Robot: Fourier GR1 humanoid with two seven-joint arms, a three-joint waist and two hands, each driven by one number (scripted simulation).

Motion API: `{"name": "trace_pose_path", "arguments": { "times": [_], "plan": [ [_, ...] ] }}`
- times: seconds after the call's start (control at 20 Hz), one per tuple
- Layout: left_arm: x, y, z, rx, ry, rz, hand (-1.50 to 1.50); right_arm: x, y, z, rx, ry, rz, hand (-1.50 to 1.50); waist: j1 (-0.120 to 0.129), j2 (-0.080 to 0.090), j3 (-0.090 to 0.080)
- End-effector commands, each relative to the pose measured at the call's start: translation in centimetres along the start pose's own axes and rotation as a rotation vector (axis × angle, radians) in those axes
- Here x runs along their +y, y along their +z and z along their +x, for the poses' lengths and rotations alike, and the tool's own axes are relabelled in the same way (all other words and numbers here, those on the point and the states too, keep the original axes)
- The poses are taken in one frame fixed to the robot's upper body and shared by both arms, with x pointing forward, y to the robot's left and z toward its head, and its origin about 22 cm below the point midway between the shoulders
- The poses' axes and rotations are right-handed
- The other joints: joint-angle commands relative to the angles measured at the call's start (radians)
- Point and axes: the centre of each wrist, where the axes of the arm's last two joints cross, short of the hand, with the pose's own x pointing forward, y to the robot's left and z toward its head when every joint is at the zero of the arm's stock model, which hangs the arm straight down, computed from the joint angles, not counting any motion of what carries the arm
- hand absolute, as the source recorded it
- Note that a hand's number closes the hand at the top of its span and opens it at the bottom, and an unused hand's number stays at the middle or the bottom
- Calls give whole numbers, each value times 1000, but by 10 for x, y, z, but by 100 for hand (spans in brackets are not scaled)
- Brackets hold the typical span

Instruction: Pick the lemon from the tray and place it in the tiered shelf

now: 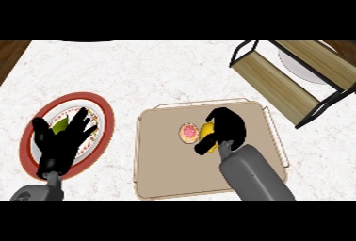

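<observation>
Right hand (226, 127): fingers curled round lemon (206, 130), mid-tray (167, 179); lemon mostly hidden.
Left hand (59, 141): fingers spread, covering plate (104, 110).
Tiered shelf (278, 82): counter's far-right corner, cut off.

I am standing at a kitchen counter. The pale, marble-patterned surface (153, 75) spreads out ahead of both my hands. Under my open left hand (59, 139) sits a red-rimmed plate (99, 100) with a greenish piece of food on it. A beige serving tray (167, 174) lies beneath my right hand (226, 124), which curls around a lemon (206, 131), with a small pink-topped round (188, 132) just left of it. Beyond my right hand stands a wood-slatted tiered shelf (278, 84) with a white dish (299, 66) on the counter behind its boards.
</observation>
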Motion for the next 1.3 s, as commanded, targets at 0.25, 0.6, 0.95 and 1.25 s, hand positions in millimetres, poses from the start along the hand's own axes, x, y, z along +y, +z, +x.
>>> {"name": "trace_pose_path", "arguments": {
  "times": [0.25, 0.6, 0.95, 1.25],
  "plan": [
    [-6, -2, -22, 52, 13, 4, 0, 27, 9, 12, -122, -68, -2, 150, 6, 18, 3],
    [-6, -6, 3, 33, 1, -21, 0, -48, -36, 44, 203, -329, -199, 150, 31, 34, 2],
    [-7, -3, -9, 41, -12, -23, 0, -106, -3, 120, 97, -411, -527, 150, 31, 21, 0],
    [-2, -3, -22, 78, -16, 7, 0, -162, 42, 168, 98, -395, -765, 150, -3, 8, -2]
  ]
}}
